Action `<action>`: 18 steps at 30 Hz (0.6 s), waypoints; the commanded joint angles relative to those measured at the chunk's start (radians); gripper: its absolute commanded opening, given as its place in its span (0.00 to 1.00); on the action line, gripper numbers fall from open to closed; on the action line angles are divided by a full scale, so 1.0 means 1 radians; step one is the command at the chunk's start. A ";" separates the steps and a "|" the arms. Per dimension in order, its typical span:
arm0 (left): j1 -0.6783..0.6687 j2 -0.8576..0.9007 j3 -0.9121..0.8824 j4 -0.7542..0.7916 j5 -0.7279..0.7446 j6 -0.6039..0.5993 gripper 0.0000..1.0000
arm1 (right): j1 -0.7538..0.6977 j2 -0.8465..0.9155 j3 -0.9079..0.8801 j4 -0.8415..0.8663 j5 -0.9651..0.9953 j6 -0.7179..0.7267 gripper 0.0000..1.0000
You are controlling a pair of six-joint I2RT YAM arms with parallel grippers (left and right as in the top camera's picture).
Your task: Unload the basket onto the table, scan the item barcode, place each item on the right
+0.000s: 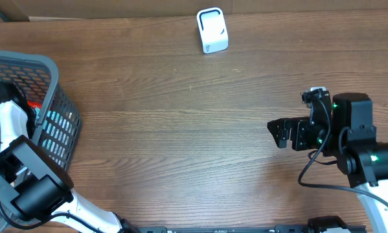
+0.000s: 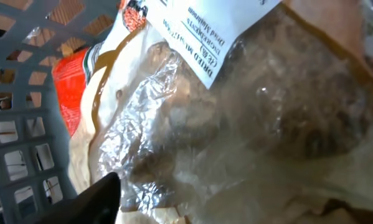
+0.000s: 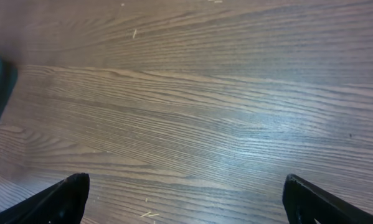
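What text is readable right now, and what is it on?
"DRIED MUSH...": upside down on the white label of the clear bag in the basket; the rest of the word is unclear.
Smaller lines on that label: partly readable, "INGREDIENTS: Dried Mushroom".
Mark on the white scanner: too small to read.

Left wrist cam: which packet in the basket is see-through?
The large crinkled bag with the white label, filling the view; brown contents show through. The packet beside the basket wall is opaque orange-red.
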 commanded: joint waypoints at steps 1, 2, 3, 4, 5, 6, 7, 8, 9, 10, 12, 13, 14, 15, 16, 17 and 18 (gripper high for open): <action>0.004 0.018 -0.028 0.034 -0.053 -0.028 0.57 | 0.005 0.029 0.021 0.005 -0.010 -0.003 1.00; 0.004 0.018 -0.035 0.040 -0.052 -0.028 0.57 | 0.005 0.035 0.021 0.005 -0.010 -0.003 1.00; 0.004 0.018 -0.046 0.050 -0.050 -0.028 0.60 | 0.005 0.042 0.021 0.005 -0.010 -0.003 1.00; 0.004 0.018 -0.061 0.064 -0.045 -0.028 0.65 | 0.005 0.047 0.021 0.005 -0.010 -0.003 1.00; 0.004 0.018 -0.076 0.077 -0.038 -0.027 0.66 | 0.005 0.051 0.021 0.005 -0.010 -0.003 1.00; 0.004 0.018 -0.087 0.085 -0.027 -0.027 0.65 | 0.005 0.052 0.021 0.005 -0.010 -0.003 1.00; 0.004 0.018 -0.099 0.094 -0.019 -0.027 0.62 | 0.005 0.052 0.021 0.006 -0.010 -0.003 1.00; 0.004 0.018 -0.107 0.099 -0.016 -0.027 0.57 | 0.005 0.052 0.021 0.008 -0.010 -0.003 1.00; 0.004 0.018 -0.112 0.102 -0.017 -0.026 0.53 | 0.005 0.052 0.021 0.009 -0.010 -0.003 1.00; 0.004 0.018 -0.112 0.102 -0.017 -0.019 0.47 | 0.005 0.052 0.021 0.009 -0.010 -0.003 1.00; 0.004 0.018 -0.111 0.101 -0.017 -0.016 0.40 | 0.005 0.052 0.021 0.009 -0.010 -0.003 1.00; 0.004 0.018 -0.111 0.101 -0.016 -0.012 0.28 | 0.005 0.052 0.021 0.009 -0.010 -0.003 1.00; 0.004 0.018 -0.111 0.100 -0.005 0.004 0.17 | 0.005 0.052 0.021 0.009 -0.010 -0.003 1.00; 0.004 0.018 -0.111 0.100 0.007 0.018 0.07 | 0.005 0.052 0.021 0.009 -0.010 -0.003 1.00; 0.004 0.017 -0.111 0.096 0.018 0.032 0.04 | 0.005 0.052 0.021 0.010 -0.010 -0.003 1.00; 0.004 0.017 -0.111 0.089 0.025 0.037 0.04 | 0.005 0.052 0.021 0.010 -0.010 -0.003 1.00; 0.004 0.017 -0.108 0.082 0.026 0.036 0.04 | 0.005 0.052 0.021 0.013 -0.010 -0.003 1.00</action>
